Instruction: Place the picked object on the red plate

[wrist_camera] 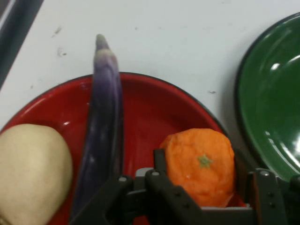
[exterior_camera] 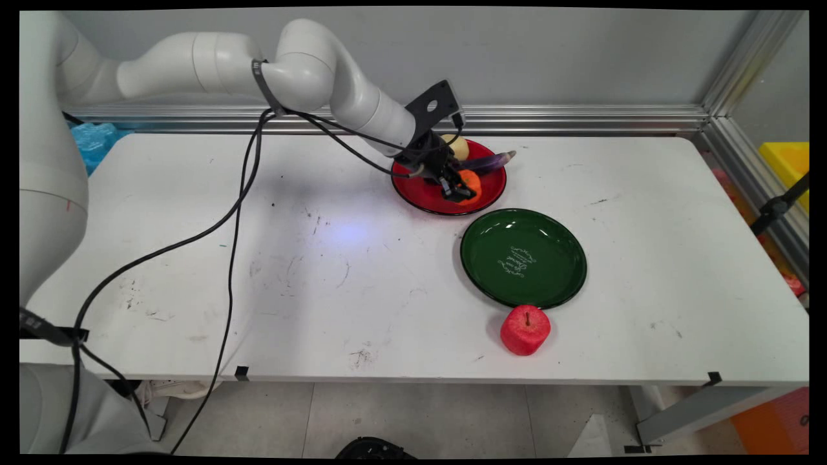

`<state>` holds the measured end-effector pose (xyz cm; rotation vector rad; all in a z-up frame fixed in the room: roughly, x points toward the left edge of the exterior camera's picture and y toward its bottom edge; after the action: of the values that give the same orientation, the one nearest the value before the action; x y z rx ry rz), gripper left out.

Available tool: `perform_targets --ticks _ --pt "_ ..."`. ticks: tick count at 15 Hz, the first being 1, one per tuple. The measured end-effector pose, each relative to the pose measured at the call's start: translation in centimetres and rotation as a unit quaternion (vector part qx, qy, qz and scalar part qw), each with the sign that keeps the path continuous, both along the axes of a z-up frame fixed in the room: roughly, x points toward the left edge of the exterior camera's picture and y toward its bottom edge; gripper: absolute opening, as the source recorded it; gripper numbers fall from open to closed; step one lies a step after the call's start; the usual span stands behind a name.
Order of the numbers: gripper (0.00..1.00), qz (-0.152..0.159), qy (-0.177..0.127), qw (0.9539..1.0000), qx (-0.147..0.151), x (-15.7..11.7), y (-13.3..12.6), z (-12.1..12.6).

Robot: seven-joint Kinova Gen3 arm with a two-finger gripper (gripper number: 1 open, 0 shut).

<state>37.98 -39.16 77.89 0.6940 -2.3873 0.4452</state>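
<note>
- My end effector (wrist_camera: pixel 199 180) is down in the red plate (exterior_camera: pixel 426 197), fingers closed around the orange (wrist_camera: pixel 200 165).
- The hand view shows me the grip: a finger on each side of the orange.
- An eggplant (wrist_camera: pixel 104 126) and a pale potato (wrist_camera: pixel 30 171) lie beside it.
- Only the main view shows the apple (exterior_camera: pixel 525 330) beside the green plate (exterior_camera: pixel 555 245) on the desk (exterior_camera: pixel 323 271).
</note>
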Motion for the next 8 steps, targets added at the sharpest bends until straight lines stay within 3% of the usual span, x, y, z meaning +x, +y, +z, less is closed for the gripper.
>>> perform_targets --ticks 8 --pt "0.0 0.002 -0.003 1.0 -0.006 0.7 -2.0 -1.9"
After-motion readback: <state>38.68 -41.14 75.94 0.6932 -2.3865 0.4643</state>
